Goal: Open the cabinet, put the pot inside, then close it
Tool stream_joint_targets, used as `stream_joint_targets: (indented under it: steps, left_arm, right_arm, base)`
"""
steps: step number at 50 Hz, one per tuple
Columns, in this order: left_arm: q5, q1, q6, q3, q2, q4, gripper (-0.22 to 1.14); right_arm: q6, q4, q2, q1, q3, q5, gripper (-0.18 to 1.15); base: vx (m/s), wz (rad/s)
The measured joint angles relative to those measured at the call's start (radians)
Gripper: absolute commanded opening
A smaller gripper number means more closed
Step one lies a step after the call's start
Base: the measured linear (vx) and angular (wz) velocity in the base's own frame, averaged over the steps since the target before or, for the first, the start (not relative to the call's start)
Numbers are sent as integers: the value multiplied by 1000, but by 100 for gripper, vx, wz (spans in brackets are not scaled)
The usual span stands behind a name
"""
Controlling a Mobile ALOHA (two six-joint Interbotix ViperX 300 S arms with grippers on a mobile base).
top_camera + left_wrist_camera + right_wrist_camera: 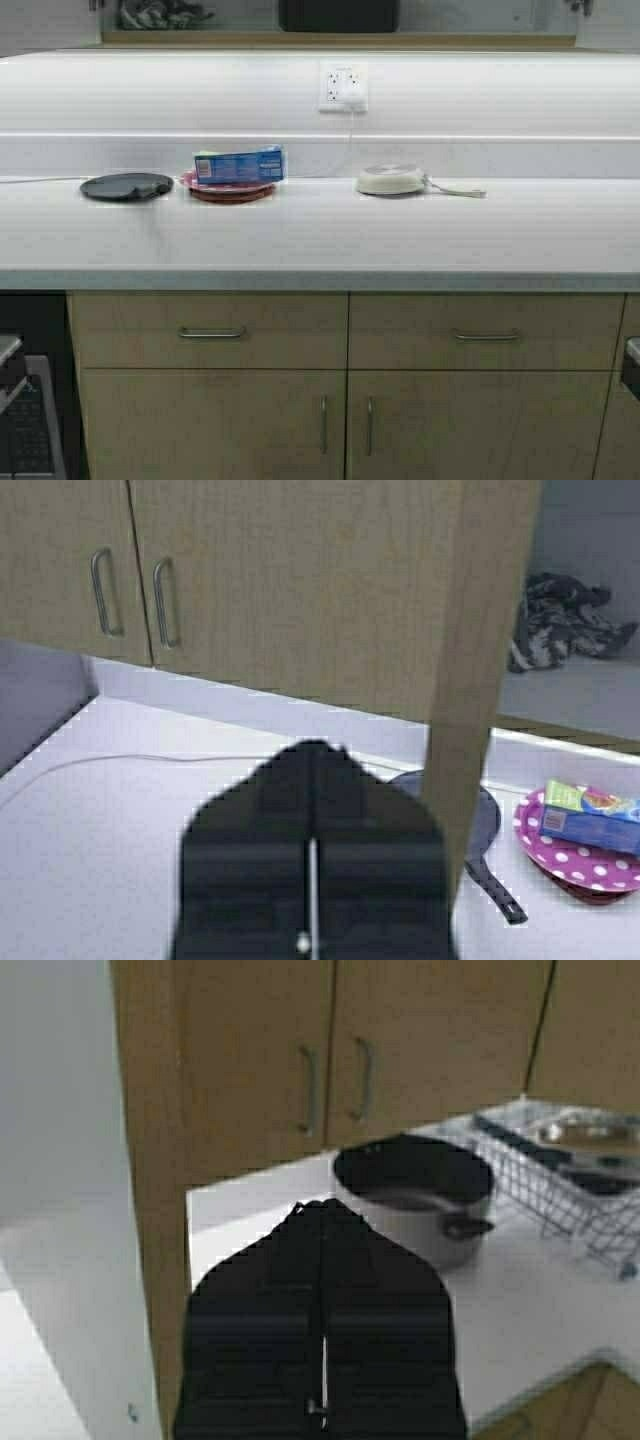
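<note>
counter (320, 240): dark pan left | box (239, 164) on plates (229, 190) | pan (392, 180) right

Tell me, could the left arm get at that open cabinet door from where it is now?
Probably yes. In the left wrist view the door stands edge-on right beside the left gripper, with nothing between them. Its fingers are shut, so it looks better placed to push the door than to grab it.

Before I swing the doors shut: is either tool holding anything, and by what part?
Nothing. The left tool and right tool are both shut with nothing between the fingers, each beside an open cabinet door.
</note>
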Motion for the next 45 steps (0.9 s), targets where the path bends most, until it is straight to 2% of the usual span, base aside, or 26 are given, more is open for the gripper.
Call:
stream_joint_targets:
  steps: [11, 19, 32, 45]
  left_arm:
    - [-15, -6, -2, -58, 87, -46, 3]
    - [-31, -23, 3, -87, 126, -77, 3]
    - [-37, -94, 8, -129, 190, -78, 3]
    - [-37, -213, 6, -94, 129, -81, 3]
  right_arm:
    - [0, 63, 179, 12, -135, -29, 7]
    - [-2, 83, 265, 26, -173, -32, 7]
    - [-3, 83, 279, 61, -176, -35, 7]
    - [-5, 74, 186, 212, -118, -35, 7]
  base:
    - [0, 0]
    - [0, 0]
    - [0, 0]
    - [0, 0]
